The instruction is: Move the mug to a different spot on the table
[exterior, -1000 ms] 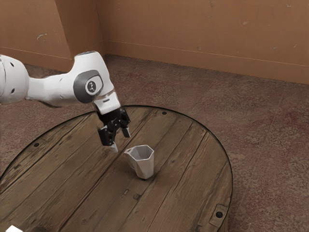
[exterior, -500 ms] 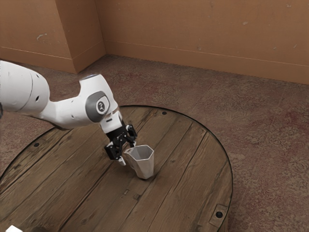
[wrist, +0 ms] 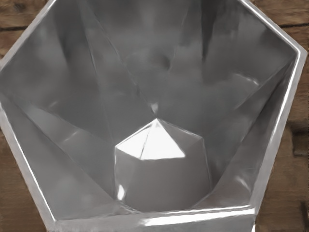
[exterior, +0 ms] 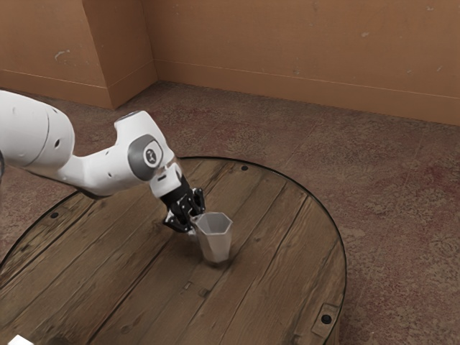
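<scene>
The room is bare, tan walls meeting a mottled reddish floor, and most of the space in front of me is taken by a round desk of dark, weathered planks with a black rim. The white arm comes in low from about nine o'clock and bends down toward the desk's middle. There the mug stands upright on the planks, a pale, faceted cup with a six-sided mouth, a little toward one o'clock from the desk's centre. The black hand is pressed in at the mug's ten o'clock side, right at the rim, and I cannot tell from here whether it has closed on the wall or merely sits against it. The wrist view looks straight down into the mug, and it is empty. It looks rigid, light and glossy (likely slick, I would guess), with thin walls, so I would pinch one flat facet of the rim, inside and outside, and lift gently to stop it swinging or slipping. Nothing is near the mug, and open planks lie toward six and eight o'clock. The rim is nearer at twelve and three o'clock, so I would keep it away from there.
</scene>
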